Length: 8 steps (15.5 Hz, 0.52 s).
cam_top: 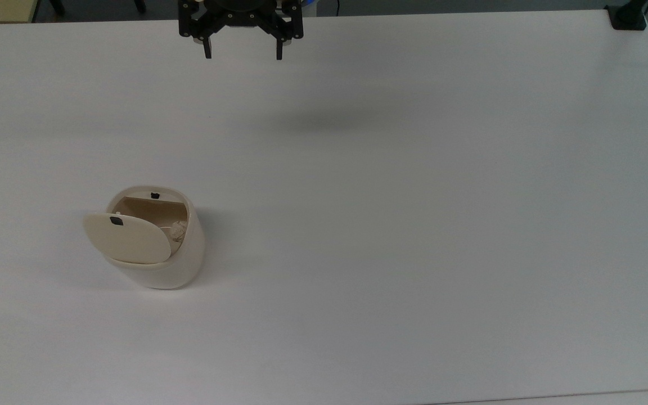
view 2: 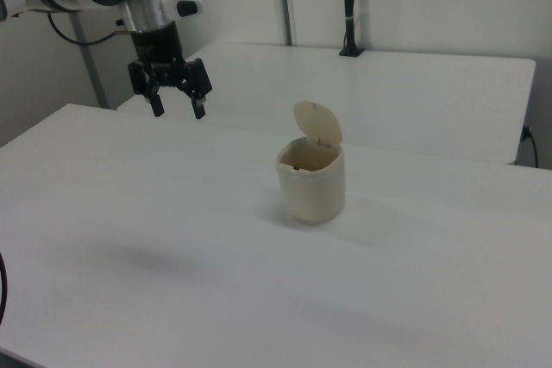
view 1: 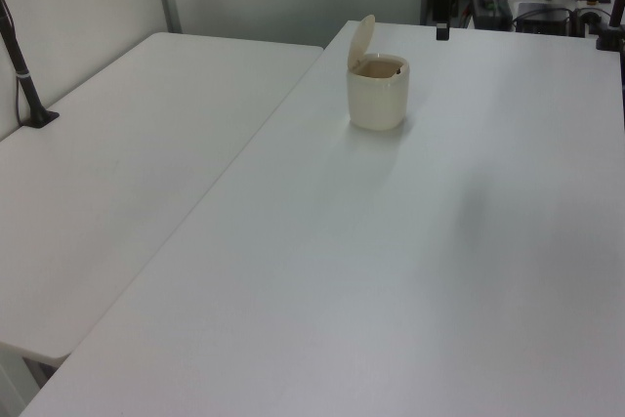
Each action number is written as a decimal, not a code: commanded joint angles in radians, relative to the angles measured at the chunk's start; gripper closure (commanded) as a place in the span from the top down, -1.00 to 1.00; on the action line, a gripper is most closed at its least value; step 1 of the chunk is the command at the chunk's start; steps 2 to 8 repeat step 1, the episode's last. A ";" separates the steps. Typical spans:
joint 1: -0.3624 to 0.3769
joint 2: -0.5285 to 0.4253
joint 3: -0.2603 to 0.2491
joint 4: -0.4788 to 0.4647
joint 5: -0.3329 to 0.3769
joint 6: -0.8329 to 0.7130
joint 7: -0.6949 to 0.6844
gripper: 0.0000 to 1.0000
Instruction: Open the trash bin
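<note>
Top view: we see the trash bin [cam_top: 155, 242] standing upright on the white worktop [cam_top: 414, 225], well toward the top view's left, its lid [cam_top: 126, 238] already swung up and its inside showing.
Tool: our tool [cam_top: 242, 53] hangs above the worktop's far edge, its two fingers spread wide apart and clamped on nothing.
Bearing: from the tool, the bin lies well apart, down and toward the top view's left; in the right view the bin [view 2: 312, 180] sits to the right of and below the tool [view 2: 175, 106].
Lid axis: in the right view the lid [view 2: 317, 122] stands nearly upright at the bin's back rim, hinge side away from the tool.
Our reading: with the lid up, we judge the opening done; any further move would have to cross that open stretch of worktop.
</note>
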 commanded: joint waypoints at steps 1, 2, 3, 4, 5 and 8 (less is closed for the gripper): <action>0.006 -0.028 -0.015 -0.023 -0.011 0.002 -0.020 1.00; 0.006 -0.028 -0.015 -0.023 -0.011 0.002 -0.020 1.00; 0.006 -0.028 -0.015 -0.023 -0.011 0.002 -0.020 1.00; 0.006 -0.028 -0.015 -0.023 -0.011 0.002 -0.020 1.00; 0.006 -0.028 -0.015 -0.023 -0.011 0.002 -0.020 1.00; 0.006 -0.028 -0.015 -0.023 -0.011 0.002 -0.020 1.00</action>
